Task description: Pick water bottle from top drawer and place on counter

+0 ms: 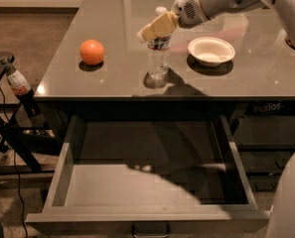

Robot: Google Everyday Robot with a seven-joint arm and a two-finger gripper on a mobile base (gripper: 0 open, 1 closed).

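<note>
The water bottle (158,58), clear with a white cap and a dark-and-red label band, stands upright on the glossy dark-grey counter (112,14) near its front edge. My gripper (155,29) comes in from the upper right and sits at the bottle's neck, just below the cap. The top drawer (137,187) is pulled wide open below the counter. Its pale grey bottom is bare, and its metal handle (150,229) shows at the front.
An orange (92,51) lies on the counter left of the bottle. A white bowl (211,50) sits to its right. A dark soda bottle (18,83) with a red label stands on a black stand at the left. My arm's shadow falls across the drawer.
</note>
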